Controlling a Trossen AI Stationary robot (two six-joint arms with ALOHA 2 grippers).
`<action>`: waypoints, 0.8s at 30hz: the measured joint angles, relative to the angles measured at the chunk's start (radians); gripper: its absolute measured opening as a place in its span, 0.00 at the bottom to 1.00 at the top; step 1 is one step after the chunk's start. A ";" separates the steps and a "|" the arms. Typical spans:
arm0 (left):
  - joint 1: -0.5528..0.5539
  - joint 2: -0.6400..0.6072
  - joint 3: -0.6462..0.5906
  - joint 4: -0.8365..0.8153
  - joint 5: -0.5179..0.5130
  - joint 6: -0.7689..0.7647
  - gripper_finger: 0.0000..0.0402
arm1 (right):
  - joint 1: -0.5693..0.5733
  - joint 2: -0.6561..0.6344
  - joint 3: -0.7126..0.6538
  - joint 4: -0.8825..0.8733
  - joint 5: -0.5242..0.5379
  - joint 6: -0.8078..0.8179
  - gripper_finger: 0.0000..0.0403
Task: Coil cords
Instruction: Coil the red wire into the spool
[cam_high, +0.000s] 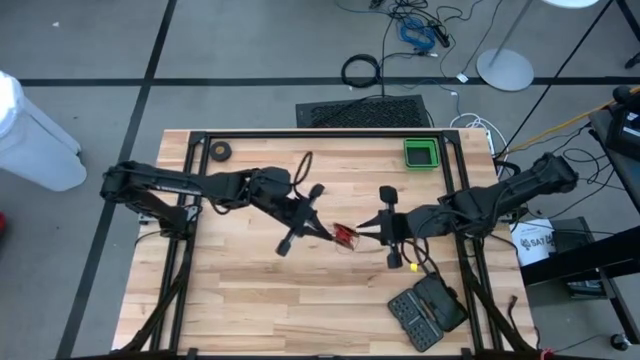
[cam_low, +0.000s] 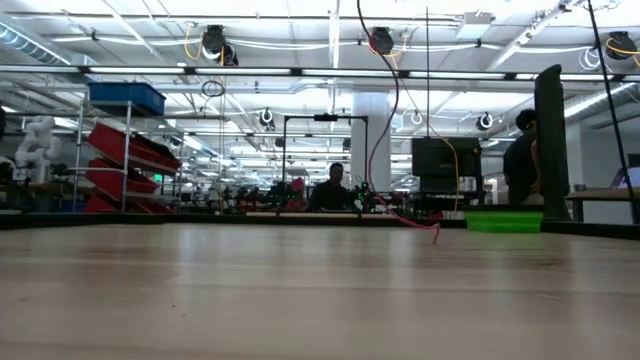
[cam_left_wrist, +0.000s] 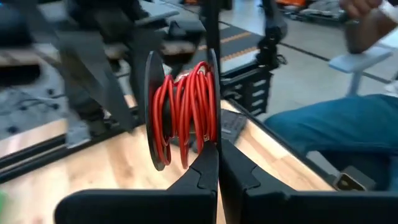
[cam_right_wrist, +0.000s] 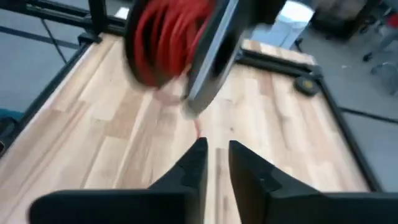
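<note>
- Reel (cam_left_wrist: 180, 115) of red cord (cam_left_wrist: 189, 106) pinched by its rim in left gripper (cam_left_wrist: 217, 168), raised mid-table for winding.
- Right gripper (cam_right_wrist: 216, 155) slightly parted, empty, just short of reel, seemingly releasing.

White label (cam_high: 533, 243) at table's right edge, dark print starting "SAT", rest unreadable, no other legible txt

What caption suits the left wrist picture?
The left pincer, shut, grips a black reel wound with red cord.
</note>
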 joint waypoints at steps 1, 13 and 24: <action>0.000 -0.012 0.000 -0.009 -0.021 0.000 0.00 | -0.008 0.000 -0.014 0.008 -0.010 0.007 0.13; -0.002 -0.062 0.001 -0.031 -0.143 -0.044 0.00 | -0.139 0.000 -0.247 0.413 -0.227 0.008 0.35; -0.001 -0.062 0.000 -0.024 -0.182 -0.043 0.00 | -0.203 0.099 -0.278 0.439 -0.319 0.004 0.40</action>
